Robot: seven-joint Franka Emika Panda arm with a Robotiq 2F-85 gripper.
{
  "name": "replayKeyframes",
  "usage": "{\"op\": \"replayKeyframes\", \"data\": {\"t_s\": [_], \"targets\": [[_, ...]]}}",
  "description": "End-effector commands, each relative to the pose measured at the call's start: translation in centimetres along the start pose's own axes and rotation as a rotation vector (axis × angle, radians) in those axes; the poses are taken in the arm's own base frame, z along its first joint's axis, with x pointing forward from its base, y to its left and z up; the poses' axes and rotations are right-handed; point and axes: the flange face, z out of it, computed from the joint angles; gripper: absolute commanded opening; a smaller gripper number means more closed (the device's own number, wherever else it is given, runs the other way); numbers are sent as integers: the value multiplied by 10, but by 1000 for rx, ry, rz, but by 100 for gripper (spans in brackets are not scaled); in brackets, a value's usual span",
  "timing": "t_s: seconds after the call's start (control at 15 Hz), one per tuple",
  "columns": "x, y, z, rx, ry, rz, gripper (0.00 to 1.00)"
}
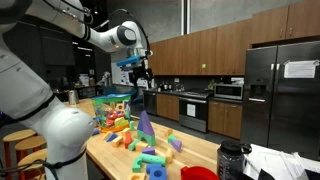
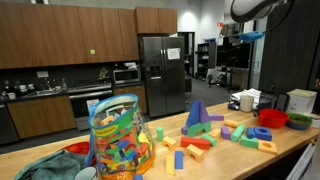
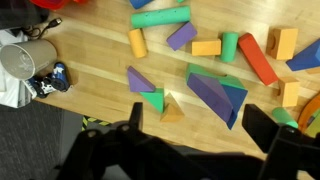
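My gripper hangs high above a wooden table strewn with foam blocks, open, with nothing between its fingers. Below it in the wrist view lie a large purple and blue wedge, a green triangle and a tan pyramid. Farther off are a yellow cylinder, a long green cylinder and a red block. In an exterior view the gripper sits well above the block pile and the tall purple wedge.
A clear bag full of blocks stands on the table. A red bowl and a white mug sit near one end. A metal cup stands by the table edge. A black bottle stands at the near corner.
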Motion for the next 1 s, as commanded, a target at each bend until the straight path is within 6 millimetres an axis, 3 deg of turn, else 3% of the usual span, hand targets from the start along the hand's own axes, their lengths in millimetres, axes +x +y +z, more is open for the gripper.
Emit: {"op": "replayKeyframes", "data": {"t_s": [0.0, 0.6, 0.93], "targets": [[0, 0, -1, 0, 0, 0, 100], [-2, -1, -1, 1, 5, -4, 100], [-22, 4, 12, 6, -1, 6, 100]]}}
